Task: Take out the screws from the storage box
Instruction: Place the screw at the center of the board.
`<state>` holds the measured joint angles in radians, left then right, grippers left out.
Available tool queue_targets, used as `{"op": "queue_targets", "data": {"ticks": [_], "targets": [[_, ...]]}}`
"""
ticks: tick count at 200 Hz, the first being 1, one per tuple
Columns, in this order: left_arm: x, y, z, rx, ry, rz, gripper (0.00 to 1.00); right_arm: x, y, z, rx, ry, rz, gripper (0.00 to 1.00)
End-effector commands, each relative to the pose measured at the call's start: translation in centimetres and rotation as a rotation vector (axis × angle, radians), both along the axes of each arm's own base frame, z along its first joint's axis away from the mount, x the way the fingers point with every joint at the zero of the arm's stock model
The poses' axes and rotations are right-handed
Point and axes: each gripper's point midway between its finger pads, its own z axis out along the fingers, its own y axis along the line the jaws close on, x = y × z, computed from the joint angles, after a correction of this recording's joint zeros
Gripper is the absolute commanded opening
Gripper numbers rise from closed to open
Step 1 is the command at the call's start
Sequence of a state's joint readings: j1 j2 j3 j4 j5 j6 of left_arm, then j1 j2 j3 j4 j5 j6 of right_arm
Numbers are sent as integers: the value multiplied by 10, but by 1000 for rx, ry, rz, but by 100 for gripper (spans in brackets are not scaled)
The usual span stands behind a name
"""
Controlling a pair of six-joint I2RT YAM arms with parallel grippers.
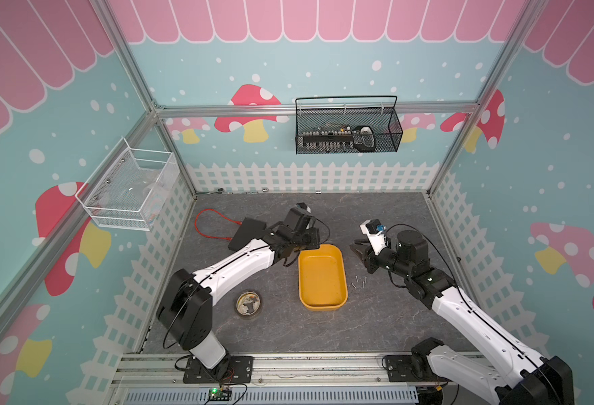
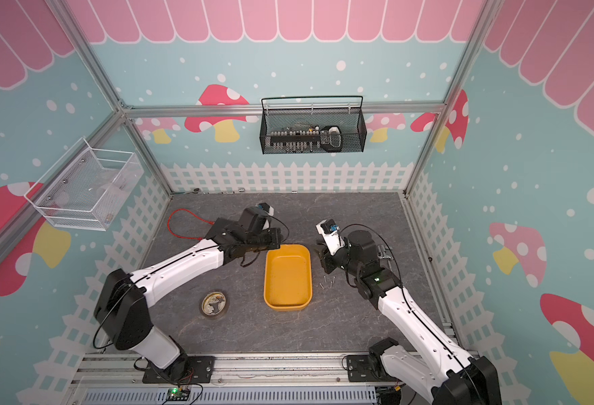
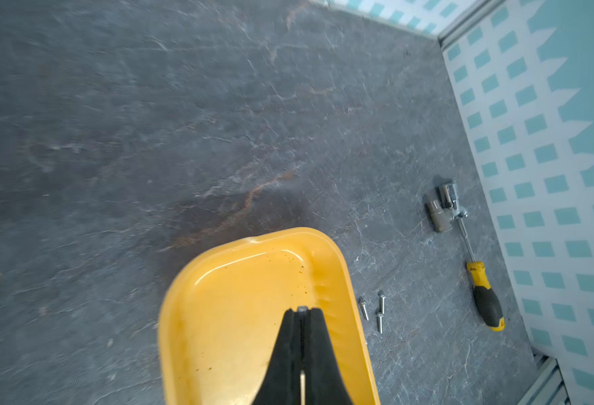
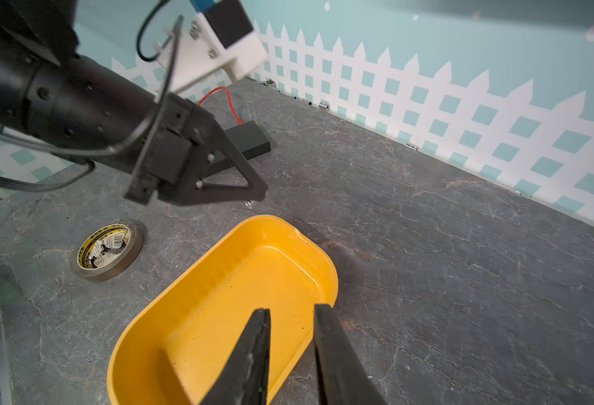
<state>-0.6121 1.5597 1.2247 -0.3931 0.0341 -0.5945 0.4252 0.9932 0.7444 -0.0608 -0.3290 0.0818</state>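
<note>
Currently the left jaws are clamping a screw (image 3: 302, 309) over the storage box (image 3: 218, 308), with loose screws (image 3: 379, 322) lying rightward near the parted right jaws.

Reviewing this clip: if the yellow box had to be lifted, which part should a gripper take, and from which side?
Take the box by its rim, midway along the long wall away from the screws, coming straight down with one finger inside and one outside. The walls are thin and steep, the top is open, and it looks too wide to span. That side probably avoids knocking the screws.
</note>
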Motion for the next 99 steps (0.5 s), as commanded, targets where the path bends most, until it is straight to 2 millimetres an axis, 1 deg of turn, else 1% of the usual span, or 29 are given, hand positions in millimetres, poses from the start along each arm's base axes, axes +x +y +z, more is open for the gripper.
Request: {"op": "queue_targets", "data": {"ticks": [1,16,18,25,32,47,59,90,99], "targets": [[-14,48,-26,61,56,60,0,-3,-5,-5,-7,5,-16,28],[-25,73,-43,92,79,102,0,-3,-5,-8,-9,12,-14,28],[-26,75,-44,93,79,106,0,-3,-5,-9,-10,15,-14,28],[-32,83,-57,101,96,120,0,-3,-5,-11,-13,19,-14,28],[-37,87,-69,99,114,121,0,-3,-5,-13,-12,24,-15,27],[-45,89,-92,103,153,115,0,-1,-7,-17,-19,22,-29,26],[-49,89,-106,108,179,108,0,-1,-9,-18,-25,-1,-36,26],[-52,93,-128,154,216,105,0,5,-18,-31,-61,-13,-86,28],[-52,93,-131,157,221,104,0,5,-18,-34,-65,-11,-86,28]]}}
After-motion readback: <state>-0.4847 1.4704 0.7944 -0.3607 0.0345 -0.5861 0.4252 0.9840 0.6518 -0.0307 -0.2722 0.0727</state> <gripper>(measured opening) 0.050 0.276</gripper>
